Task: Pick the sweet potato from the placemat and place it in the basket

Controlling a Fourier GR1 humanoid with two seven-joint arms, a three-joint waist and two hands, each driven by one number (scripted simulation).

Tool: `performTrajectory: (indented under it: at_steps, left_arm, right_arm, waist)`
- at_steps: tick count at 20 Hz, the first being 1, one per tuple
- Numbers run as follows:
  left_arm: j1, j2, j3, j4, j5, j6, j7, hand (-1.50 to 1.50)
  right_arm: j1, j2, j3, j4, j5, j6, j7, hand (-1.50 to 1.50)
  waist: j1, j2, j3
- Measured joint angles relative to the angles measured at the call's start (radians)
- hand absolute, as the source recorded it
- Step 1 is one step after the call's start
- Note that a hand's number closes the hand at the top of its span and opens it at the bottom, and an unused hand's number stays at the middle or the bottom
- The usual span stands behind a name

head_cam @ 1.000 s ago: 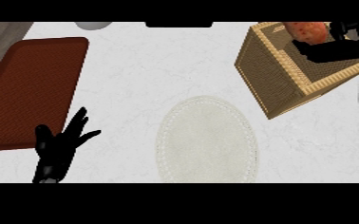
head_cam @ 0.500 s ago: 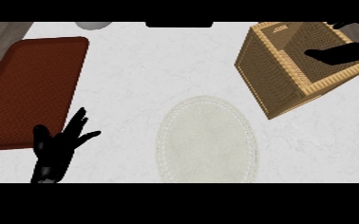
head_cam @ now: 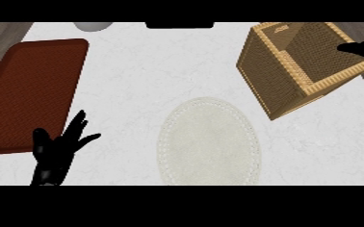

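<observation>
Looking into the wicker basket [head_cam: 298, 67] at the desk's far right corner, we cannot see the sweet potato, our right hand [head_cam: 353, 49] barely shows with fingers we cannot judge, our left hand [head_cam: 58, 150] rests with fingers spread, and that right hand could snag the rim.

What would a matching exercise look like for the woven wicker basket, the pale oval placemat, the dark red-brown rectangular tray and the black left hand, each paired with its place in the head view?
Things:
1. woven wicker basket
2. pale oval placemat
3. dark red-brown rectangular tray
4. black left hand

Places:
A. lower left, fingers spread
B. upper right
C. along the left edge
D. bottom centre

Pairs: 1-B, 2-D, 3-C, 4-A
</observation>
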Motion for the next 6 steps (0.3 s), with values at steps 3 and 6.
performTrajectory:
  at_steps: [3, 6]
  left_arm:
    - [-0.006, 0.003, 0.009, 0.007, 0.010, -0.012, 0.001, 0.00]
    - [-0.016, 0.003, 0.014, 0.025, 0.003, -0.012, -0.005, 0.00]
  right_arm:
    - [-0.014, -0.043, -0.060, 0.054, -0.038, 0.008, 0.001, -1.50]
    - [-0.016, -0.108, -0.111, 0.107, -0.066, 0.034, -0.001, -1.50]
  waist:
    - [0.001, 0.001, -0.001]
    - [-0.001, 0.001, 0.000]
